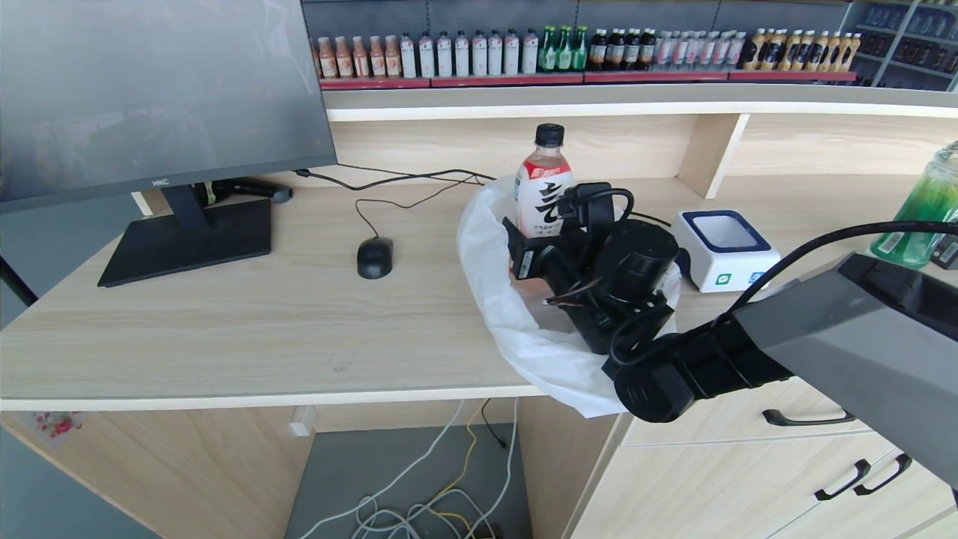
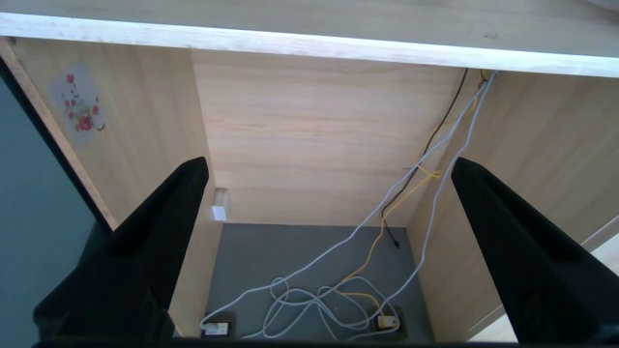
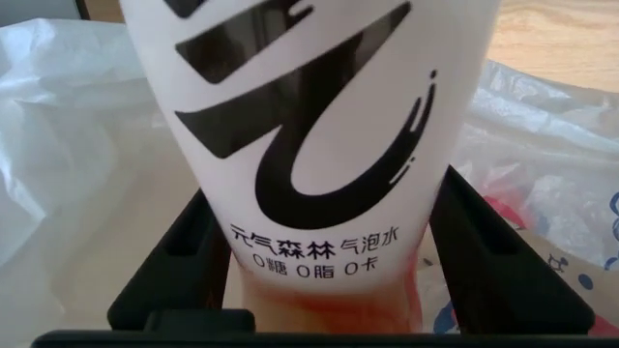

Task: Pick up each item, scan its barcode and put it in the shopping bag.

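Right gripper (image 1: 545,228) opening around the drink bottle (image 1: 544,187), low on its body. The bottle is upright with its black cap on top. We judge the low side grip leaves the label free and lets the bottle go down base first.

The bottle stands in the mouth of the white shopping bag (image 1: 486,284), which lies slumped on the worktop (image 1: 262,322) near the front edge. The barcode scanner (image 1: 724,247) sits just beside the bag, on the robot's right. We read this as the bagging step.

Left gripper (image 2: 324,184) hangs in front of the desk, higher than the worktop, with fingers wide apart and nothing between them, over loose cables (image 2: 319,300). We think it is parked out of the way.

Hidden: the arm covers the bottle's base, so we cannot tell whether it rests on the bag's floor. We can make out no barcode. A green bottle (image 1: 924,209) at the far right is cut off by the frame.
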Robot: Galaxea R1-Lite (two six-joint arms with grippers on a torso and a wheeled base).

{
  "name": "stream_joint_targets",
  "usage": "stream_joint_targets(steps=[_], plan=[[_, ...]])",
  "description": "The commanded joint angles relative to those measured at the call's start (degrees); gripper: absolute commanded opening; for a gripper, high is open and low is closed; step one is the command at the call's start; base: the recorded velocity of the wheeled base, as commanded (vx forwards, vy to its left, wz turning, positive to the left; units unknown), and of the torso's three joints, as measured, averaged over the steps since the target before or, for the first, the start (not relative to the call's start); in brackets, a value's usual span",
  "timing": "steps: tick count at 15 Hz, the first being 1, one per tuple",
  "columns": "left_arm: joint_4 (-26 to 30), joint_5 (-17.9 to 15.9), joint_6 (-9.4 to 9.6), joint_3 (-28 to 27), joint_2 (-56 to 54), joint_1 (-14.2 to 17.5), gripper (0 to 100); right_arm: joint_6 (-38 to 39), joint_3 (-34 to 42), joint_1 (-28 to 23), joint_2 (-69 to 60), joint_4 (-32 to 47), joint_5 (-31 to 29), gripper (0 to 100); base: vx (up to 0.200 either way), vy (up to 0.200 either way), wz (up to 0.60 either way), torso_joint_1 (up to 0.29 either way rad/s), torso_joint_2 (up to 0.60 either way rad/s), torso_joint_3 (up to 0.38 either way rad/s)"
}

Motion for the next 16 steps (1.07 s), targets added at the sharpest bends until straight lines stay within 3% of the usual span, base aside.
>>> stream_joint_targets(steps=[1,16], plan=[[0.0,0.0,-0.02,0.0,0.0,0.0,100,0.0,0.0,0.0,0.1,-0.4,0.0,100,0.000,0.000,0.00,0.000,0.00,0.000],[0.0,0.0,-0.02,0.0,0.0,0.0,100,-0.1,3.8,0.3,-6.3,-0.3,0.0,100,0.000,0.000,0.00,0.000,0.00,0.000]])
